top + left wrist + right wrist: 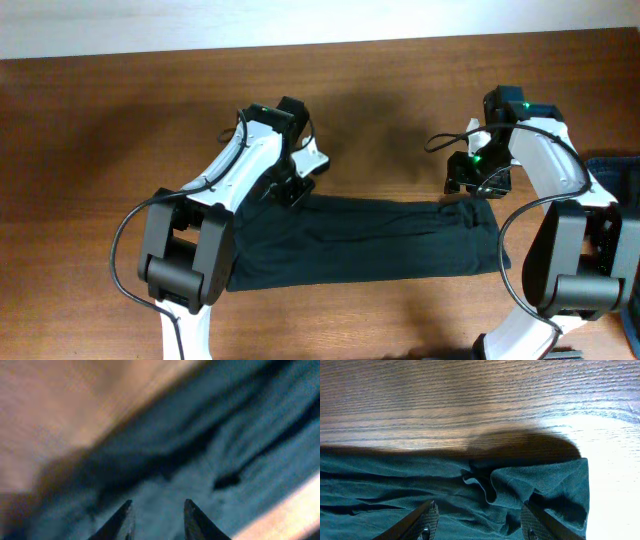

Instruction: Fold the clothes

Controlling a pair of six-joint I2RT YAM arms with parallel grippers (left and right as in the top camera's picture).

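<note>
Left wrist view: the left gripper (157,521) has its jaws a modest way apart, nothing pinched between them, and the black T-shirt (240,450) shows blurred right beneath. On the right wrist camera, the right gripper (482,522) stands partly open and empty over a crumpled corner of the shirt. Overhead, the garment lies as a long folded band across the wooden table (120,110), with one gripper at each far-side corner.
</note>
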